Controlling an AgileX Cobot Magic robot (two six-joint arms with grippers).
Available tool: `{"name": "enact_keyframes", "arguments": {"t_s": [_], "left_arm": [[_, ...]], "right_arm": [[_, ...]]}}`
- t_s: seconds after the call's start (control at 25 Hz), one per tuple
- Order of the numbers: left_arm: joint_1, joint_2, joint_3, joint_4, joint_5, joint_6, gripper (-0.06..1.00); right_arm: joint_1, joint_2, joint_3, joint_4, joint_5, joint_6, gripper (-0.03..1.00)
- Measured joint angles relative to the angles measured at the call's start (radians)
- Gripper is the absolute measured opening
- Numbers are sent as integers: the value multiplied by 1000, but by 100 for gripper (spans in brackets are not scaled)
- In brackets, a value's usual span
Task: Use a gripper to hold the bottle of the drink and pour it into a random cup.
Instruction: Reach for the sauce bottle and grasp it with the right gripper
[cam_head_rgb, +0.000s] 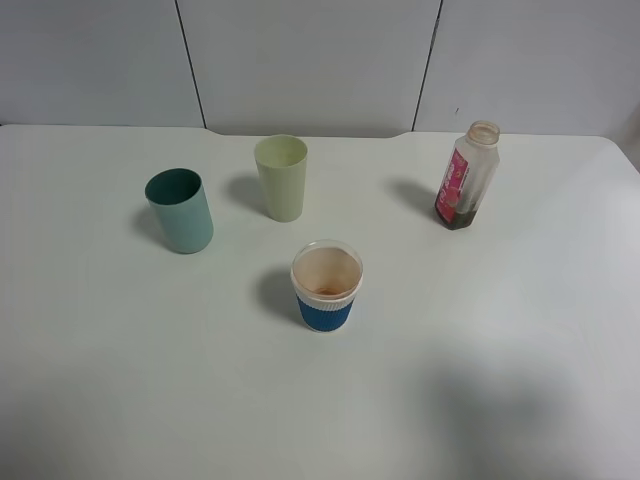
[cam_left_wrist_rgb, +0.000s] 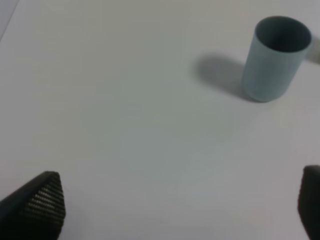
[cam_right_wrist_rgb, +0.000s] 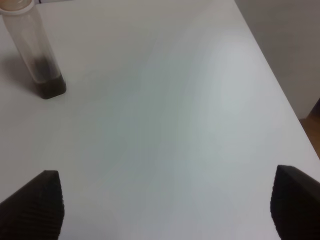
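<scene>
From the high camera we see the bottle (cam_head_rgb: 466, 176) upright and capless at the far right of the counter (cam_head_rgb: 520, 340), with a little dark drink (cam_head_rgb: 457, 212) in its base, well apart from the blue-sleeved cup (cam_head_rgb: 326, 286) near the middle. Neither arm shows here, so we judge the task is at its first step, the reach for the bottle. The teal cup (cam_head_rgb: 180, 211) and pale green cup (cam_head_rgb: 281, 177) stand to the left, off the line between bottle and cup. In the left wrist view the left tool (cam_left_wrist_rgb: 172, 205) is released, with nothing between its fingers and the teal cup ahead. In the right wrist view the right tool (cam_right_wrist_rgb: 165, 202) is likewise spread and empty, the bottle ahead and off its centre line. Next we would line it up, straddle the bottle's body and close without tipping it.
</scene>
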Motion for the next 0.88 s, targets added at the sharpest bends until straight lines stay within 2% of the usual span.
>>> {"name": "enact_keyframes", "arguments": {"t_s": [0.88], "left_arm": [[0,0,0,0,0,0,93]], "right_arm": [[0,0,0,0,0,0,81]]}}
